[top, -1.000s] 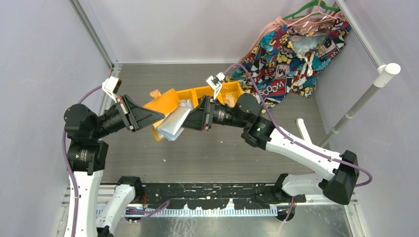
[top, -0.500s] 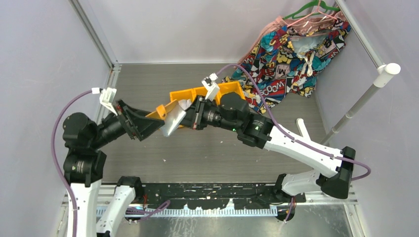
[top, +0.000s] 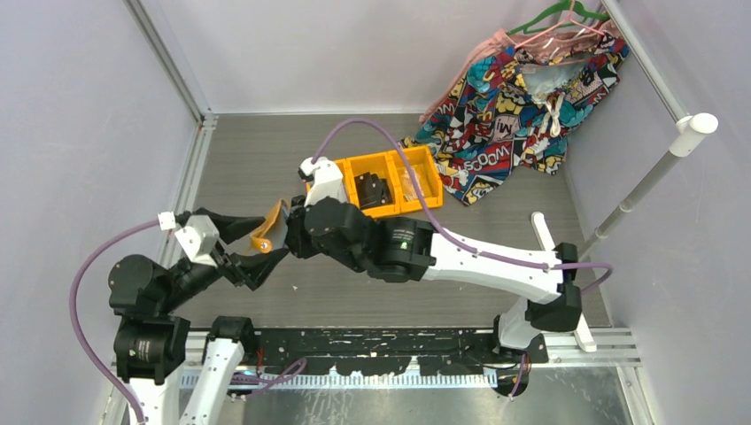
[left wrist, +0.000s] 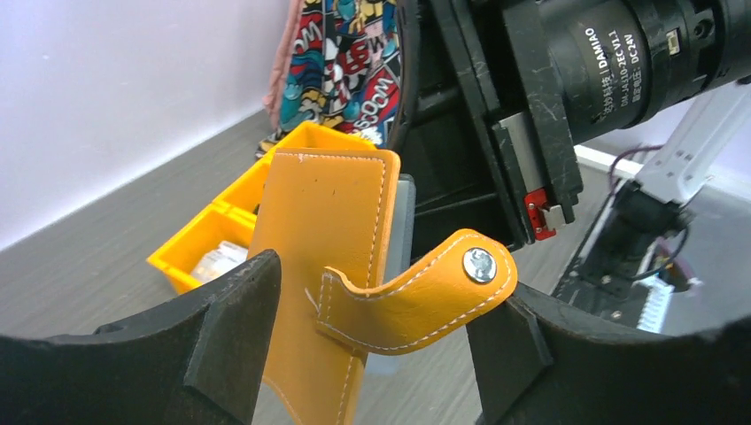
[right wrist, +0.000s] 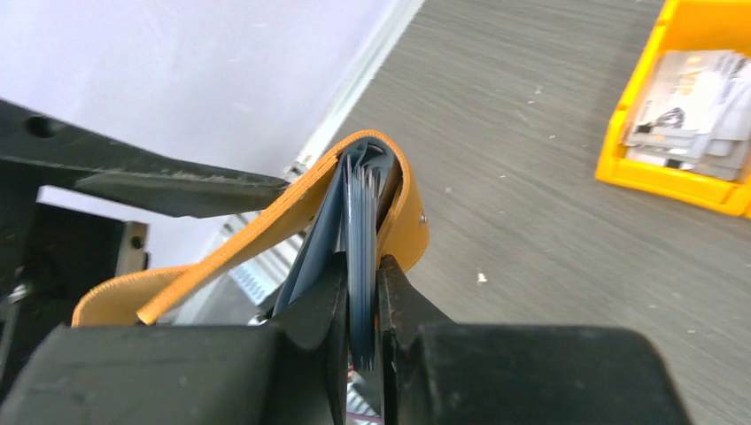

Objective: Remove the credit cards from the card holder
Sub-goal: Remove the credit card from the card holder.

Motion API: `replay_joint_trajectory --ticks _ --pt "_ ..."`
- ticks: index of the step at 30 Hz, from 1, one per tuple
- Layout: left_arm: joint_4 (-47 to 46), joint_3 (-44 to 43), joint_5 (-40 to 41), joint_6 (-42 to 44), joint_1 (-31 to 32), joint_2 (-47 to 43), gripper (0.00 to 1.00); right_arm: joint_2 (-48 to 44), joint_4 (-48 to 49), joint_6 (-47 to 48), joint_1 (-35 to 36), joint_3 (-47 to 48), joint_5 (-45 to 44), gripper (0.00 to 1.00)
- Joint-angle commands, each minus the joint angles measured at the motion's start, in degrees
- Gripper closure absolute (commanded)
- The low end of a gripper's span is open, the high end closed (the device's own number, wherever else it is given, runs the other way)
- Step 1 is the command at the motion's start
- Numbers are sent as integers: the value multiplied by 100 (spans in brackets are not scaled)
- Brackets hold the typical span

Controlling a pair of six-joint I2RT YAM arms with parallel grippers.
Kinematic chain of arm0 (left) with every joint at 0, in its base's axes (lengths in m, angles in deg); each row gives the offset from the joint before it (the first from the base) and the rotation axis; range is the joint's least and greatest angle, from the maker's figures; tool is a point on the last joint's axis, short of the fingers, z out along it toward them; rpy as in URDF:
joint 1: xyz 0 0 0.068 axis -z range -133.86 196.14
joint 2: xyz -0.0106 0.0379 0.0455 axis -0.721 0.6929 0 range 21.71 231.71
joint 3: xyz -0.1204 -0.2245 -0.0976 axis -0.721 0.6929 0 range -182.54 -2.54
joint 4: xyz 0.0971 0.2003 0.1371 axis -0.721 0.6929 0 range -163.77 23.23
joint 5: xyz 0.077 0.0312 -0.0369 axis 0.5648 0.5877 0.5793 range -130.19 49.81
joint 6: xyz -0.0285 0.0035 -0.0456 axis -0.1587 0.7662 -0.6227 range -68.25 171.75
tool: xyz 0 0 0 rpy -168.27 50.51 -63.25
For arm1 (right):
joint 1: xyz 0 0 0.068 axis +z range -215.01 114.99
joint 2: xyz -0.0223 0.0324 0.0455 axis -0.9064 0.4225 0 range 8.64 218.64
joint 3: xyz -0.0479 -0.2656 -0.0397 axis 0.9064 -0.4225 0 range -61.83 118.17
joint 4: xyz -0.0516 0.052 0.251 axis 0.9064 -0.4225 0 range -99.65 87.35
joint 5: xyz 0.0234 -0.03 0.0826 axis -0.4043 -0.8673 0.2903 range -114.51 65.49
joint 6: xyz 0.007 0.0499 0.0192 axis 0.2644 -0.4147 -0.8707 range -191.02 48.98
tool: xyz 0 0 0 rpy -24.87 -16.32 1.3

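Observation:
The orange card holder (top: 266, 232) hangs in the air at the table's near left, partly open. My right gripper (right wrist: 361, 266) is shut on its pale blue inner pockets (right wrist: 359, 204), with the orange cover (right wrist: 292, 208) splayed off to the left. My left gripper (left wrist: 381, 292) is open. The cover (left wrist: 323, 230) and its snap tab (left wrist: 416, 297) pass between the two black fingers, and the tab's end lies close to the right finger. In the top view the left gripper (top: 264, 241) faces the right gripper (top: 288, 232) across the holder. No credit cards can be seen inside the pockets.
Orange bin trays (top: 394, 211) stand behind the holder, with pale flat items in one compartment (right wrist: 682, 106) and a black object in another. Patterned clothing (top: 522, 97) lies at the back right. A white pole (top: 646, 177) leans on the right. The left wall is close.
Both arms have shifted a little to the near left, carrying the holder along. The left gripper has opened off the cover. The right gripper has closed on the inner pockets.

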Motion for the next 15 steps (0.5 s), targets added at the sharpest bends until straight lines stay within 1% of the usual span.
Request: replay_joint_trajectory --ticks 1,3,5,7,11,15 --pt "157 127 278 1057 19 -266 26 198 40 443 262 765 -857 99" --pt "212 205 527 1269 23 -356 28 255 15 509 293 862 -860 99" --pt "23 344 951 1339 26 -492 31 256 14 503 312 873 -801 99" --pt "-204 514 1162 1388 21 -604 32 235 11 501 342 860 -788 99" --pt "-562 729 1907 1307 20 -667 37 220 58 566 405 777 -623 99" --pt "-883 722 2506 1115 18 -620 43 171 32 623 436 681 -460 99"
